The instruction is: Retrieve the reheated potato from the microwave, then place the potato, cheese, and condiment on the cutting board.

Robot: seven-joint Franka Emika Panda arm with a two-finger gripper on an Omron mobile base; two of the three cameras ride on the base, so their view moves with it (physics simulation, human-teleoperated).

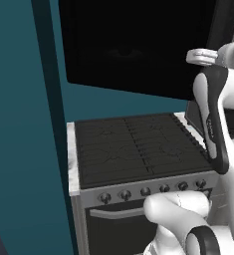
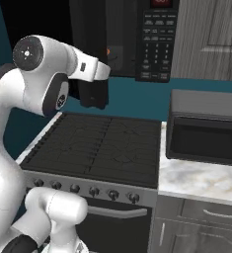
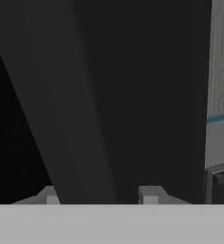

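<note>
Grey fingertips (image 3: 150, 194) straddle the big black wall microwave's (image 2: 137, 39) dark door edge, which runs upright; gripper (image 3: 99, 196) wide open, not clamped on the edge.

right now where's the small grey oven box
In the right base view it sits on the marble counter at right: the grey box oven, beside the stove, below the microwave keypad.

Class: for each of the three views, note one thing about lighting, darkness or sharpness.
Left base view: the microwave is a near-featureless black mass, the stove evenly lit. Right base view: soft, even light; keypad labels too blurred to read. Hand view: very dark, close surfaces smeared, a dim pale strip at the right edge.
</note>
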